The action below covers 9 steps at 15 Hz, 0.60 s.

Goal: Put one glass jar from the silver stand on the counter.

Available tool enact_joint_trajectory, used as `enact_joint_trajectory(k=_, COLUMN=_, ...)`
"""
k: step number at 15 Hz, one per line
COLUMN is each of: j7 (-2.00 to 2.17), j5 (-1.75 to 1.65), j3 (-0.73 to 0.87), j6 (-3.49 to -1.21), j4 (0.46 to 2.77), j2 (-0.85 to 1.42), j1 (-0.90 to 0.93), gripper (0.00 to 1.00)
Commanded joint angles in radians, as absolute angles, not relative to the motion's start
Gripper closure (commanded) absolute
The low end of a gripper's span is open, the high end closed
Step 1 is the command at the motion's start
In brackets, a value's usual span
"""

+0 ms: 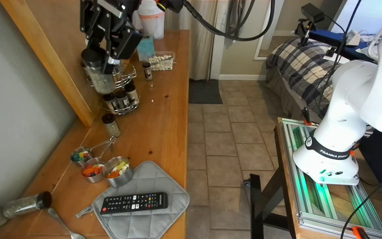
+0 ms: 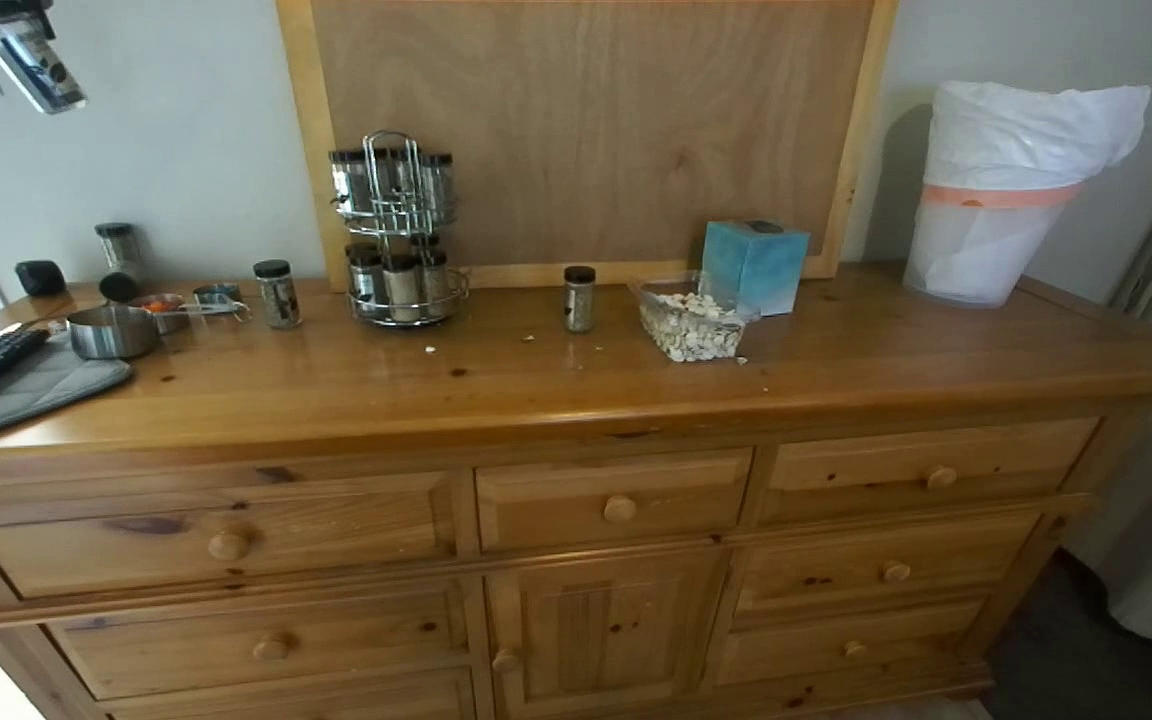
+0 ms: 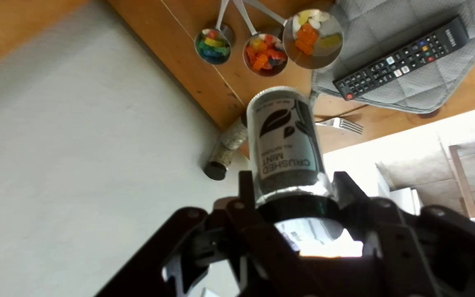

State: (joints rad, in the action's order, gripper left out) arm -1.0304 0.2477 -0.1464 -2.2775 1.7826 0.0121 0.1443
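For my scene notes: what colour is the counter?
The counter is orange-brown; it shows best in an exterior view.

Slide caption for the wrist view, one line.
The gripper holding a glass jar labelled Crushed Mint, with the wooden counter, three metal cups and a remote beyond.

You are getting a long, low passage along the front of the counter (image 2: 576, 392), where bare wood is running past the silver stand (image 2: 401, 230). Another bare stretch is lying between the blue box (image 2: 758, 270) and the bagged bin (image 2: 1011, 230); a tighter gap is separating the stand from a lone jar (image 2: 579, 302). A framed board (image 2: 626, 130) is walling off the stand's back, and an upright jar (image 2: 279, 298) is standing near one side. Measuring cups (image 1: 122, 179), a grey pad (image 1: 151, 220) and a remote (image 1: 134, 202) are cluttering one end. Ahead of your gripper (image 3: 293, 185), the glass jar (image 3: 285, 144) is jutting out.
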Motion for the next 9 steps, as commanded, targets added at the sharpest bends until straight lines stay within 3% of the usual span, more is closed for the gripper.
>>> enact_joint_trajectory(k=1, j7=-1.152, j5=0.306, j3=-0.193, j6=-2.252, j4=1.674, j2=0.13, j1=0.179, gripper=0.74)
enact_joint_trajectory(k=9, j7=-1.312, j5=0.219, j3=-0.292, j6=-2.111, j4=1.426, j2=0.37, j1=0.21, gripper=0.74)
